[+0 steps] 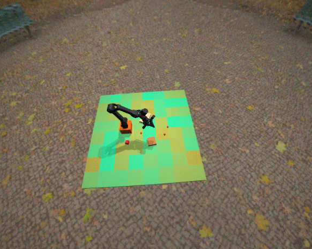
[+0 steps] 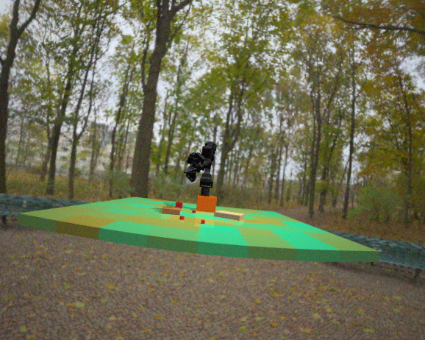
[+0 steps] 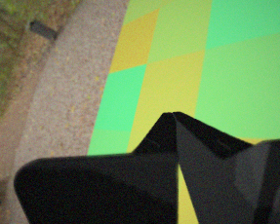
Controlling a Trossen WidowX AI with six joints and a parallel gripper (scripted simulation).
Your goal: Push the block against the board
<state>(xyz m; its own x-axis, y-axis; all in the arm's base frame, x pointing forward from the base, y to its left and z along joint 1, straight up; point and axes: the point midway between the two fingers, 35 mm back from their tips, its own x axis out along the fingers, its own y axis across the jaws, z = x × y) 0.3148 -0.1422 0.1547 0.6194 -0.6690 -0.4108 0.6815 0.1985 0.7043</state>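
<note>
The square block, flat and orange-brown, lies on the checkered mat. The board, pale and long, lies flat on the mat, clearly apart from the block. The arm hides part of the board in the top view. My gripper is shut and empty, its fingertips together. It hangs high above the mat, touching neither part. Neither block nor board shows in the wrist view.
A red cube lies on the arm's side of the block. Small red cubes lie scattered around the space between block and board. The arm stands on an orange base.
</note>
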